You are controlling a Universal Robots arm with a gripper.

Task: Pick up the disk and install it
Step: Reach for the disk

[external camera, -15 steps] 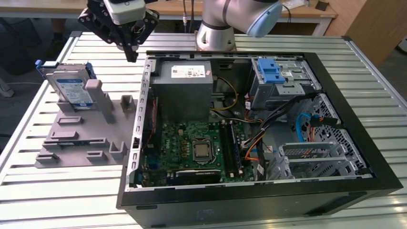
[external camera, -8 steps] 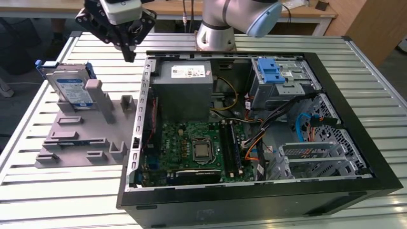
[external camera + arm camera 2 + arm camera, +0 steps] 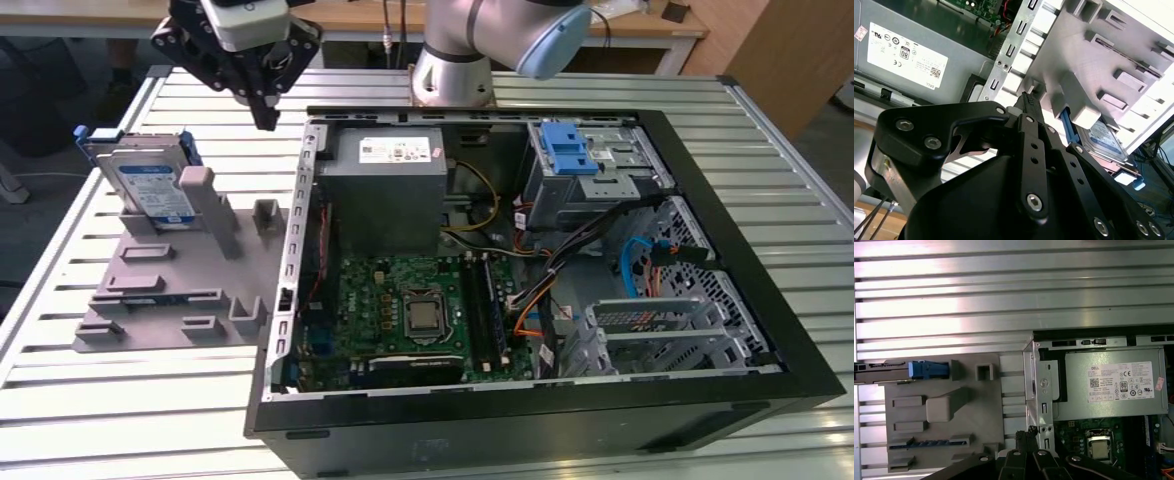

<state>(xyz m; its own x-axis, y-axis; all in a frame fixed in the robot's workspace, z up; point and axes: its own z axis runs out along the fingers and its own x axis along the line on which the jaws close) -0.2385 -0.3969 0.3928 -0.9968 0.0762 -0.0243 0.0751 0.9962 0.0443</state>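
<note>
1. Gripper [image 3: 267, 118] hangs above the tabletop [image 3: 134, 400], between the disk [image 3: 147, 185] and the wall of the open computer case [image 3: 534, 420]. Its fingers are drawn together to a point and hold nothing.
2. In the exterior view, the disk stands on edge at the far end of the grey holder plate [image 3: 174, 290], near an upright post. It sits toward the exterior view's left, well apart from the case. Its label faces outward and the blue frame shows along its edges.
3. In the second wrist view, the gripper [image 3: 1028, 100] points toward the holder plate [image 3: 1079, 60], and the disk [image 3: 1104, 137] lies beyond the fingertips, not touching them.
4. I judge that the disk will be stiff, fairly heavy for its size, smooth on its metal faces and sensitive to knocks. The two long edges, where the blue frame runs, look like the safest place to take hold, high enough to clear the post.
5. The brackets hide the bottom edge of the disk, so how deep it sits in the plate cannot be told.
6. In the first wrist view, the disk [image 3: 884, 371] shows as a thin edge, with part of it cut off at the border.
7. Cables and shadow make the slot inside the case hard to make out.
</note>
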